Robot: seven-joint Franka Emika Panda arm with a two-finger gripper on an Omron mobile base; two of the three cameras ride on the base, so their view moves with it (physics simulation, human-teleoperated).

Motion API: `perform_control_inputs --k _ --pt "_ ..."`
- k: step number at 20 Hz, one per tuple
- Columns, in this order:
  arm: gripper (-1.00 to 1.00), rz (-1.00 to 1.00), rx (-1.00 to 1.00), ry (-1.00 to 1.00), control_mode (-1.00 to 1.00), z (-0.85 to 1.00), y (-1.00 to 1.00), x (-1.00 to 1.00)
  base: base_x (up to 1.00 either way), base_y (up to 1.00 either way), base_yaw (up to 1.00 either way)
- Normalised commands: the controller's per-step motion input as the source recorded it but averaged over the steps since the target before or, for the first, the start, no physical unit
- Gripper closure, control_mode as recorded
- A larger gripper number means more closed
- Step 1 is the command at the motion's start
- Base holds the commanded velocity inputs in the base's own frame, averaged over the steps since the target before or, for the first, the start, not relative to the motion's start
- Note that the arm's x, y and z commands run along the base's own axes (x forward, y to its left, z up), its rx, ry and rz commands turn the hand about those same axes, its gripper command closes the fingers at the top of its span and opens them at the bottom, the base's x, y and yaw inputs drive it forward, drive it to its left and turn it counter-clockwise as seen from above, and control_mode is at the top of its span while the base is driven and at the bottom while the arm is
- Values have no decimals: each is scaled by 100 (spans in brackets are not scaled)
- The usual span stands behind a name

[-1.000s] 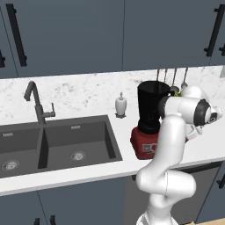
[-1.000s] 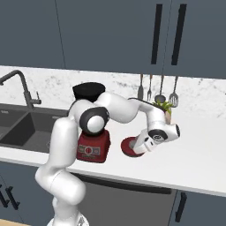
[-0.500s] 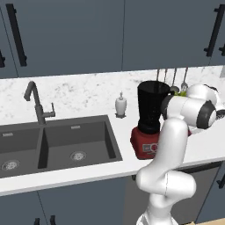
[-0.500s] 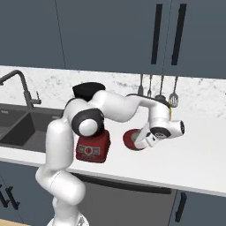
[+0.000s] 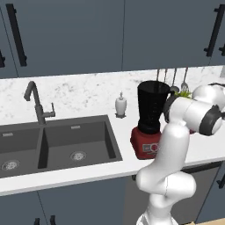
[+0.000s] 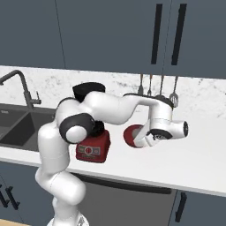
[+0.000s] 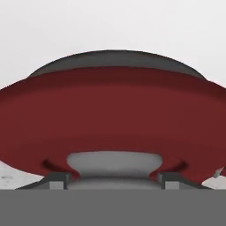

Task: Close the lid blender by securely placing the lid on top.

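Observation:
The lid (image 6: 131, 136) is a red disc held on edge just above the counter, right of the blender (image 6: 92, 147). My gripper (image 6: 143, 137) is shut on its grey knob. Close up in the hand view, the lid (image 7: 110, 114) has its knob (image 7: 113, 163) clamped between my gripper (image 7: 110, 179) tips, one fingertip (image 7: 52, 179) on each side. The blender (image 5: 151, 110) has a dark open-topped jar on a boxy red base (image 5: 144, 144), partly behind my arm.
A white soap dispenser (image 5: 121, 105) stands left of the blender. Further left are the double sink (image 5: 66, 140) and faucet (image 5: 37, 103). Utensils (image 6: 156, 88) hang on the wall behind the lid. The white counter (image 6: 198, 154) runs on to the right.
My hand has risen a little and swung to the right with the lid in it. The blender has not moved.

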Motion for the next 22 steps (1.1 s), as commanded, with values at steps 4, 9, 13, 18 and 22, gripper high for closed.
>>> perform_control_inputs --k 4,9,13,18,22 --pt "100 -3 4 -22 -100 33 -4 -64 0 0 0" --pt "100 -4 0 -20 -100 95 2 -47 0 0 0" --pt "100 -7 0 -15 -100 100 0 -35 0 0 0" --pt "100 -2 0 -6 -100 93 10 -32 0 0 0" --pt "100 0 0 -2 -100 85 44 -21 0 0 0"
